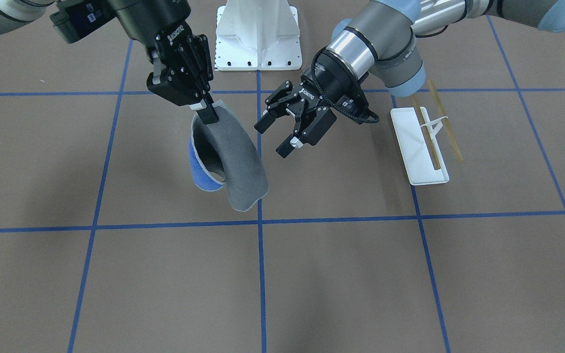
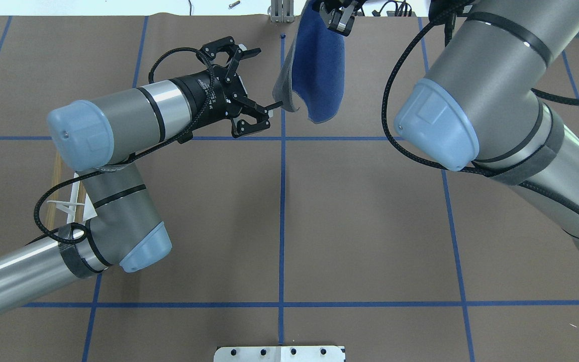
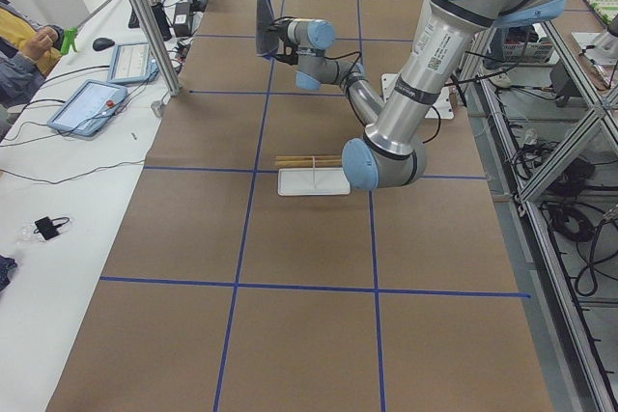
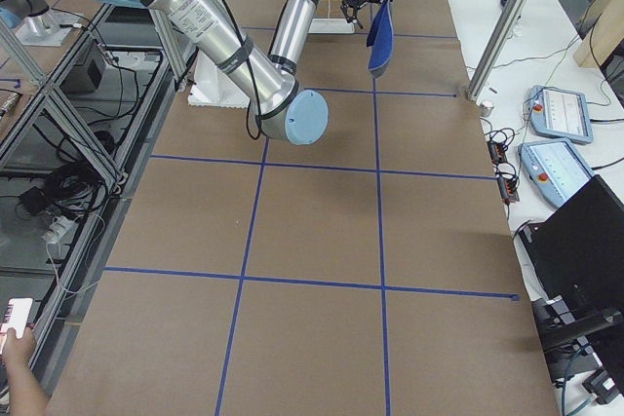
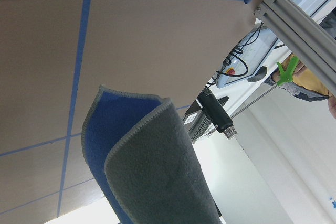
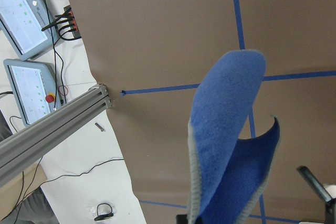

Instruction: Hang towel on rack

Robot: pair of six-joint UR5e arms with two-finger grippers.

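towel (image 1: 238,157) dangling, rack (image 1: 410,142) aside, pedestal (image 1: 258,29) behind

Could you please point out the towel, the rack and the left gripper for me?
towel (image 1: 243,162): exterior front-facing view, on its hanging grey side.
rack (image 1: 412,144): exterior front-facing view, on its flat white base.
left gripper (image 1: 273,137): exterior front-facing view, midway between its open fingertips.

brown table (image 1: 341,274) crossed by blue tape lines (image 1: 261,274). white bolted pedestal (image 1: 258,34) at one long edge. an aluminium post (image 3: 145,21) stands at the opposite edge. on the white bench (image 3: 39,277) beyond: two tablets (image 3: 89,106), a mouse (image 3: 102,43), a laptop (image 4: 585,241). a person (image 3: 17,50) sits there.
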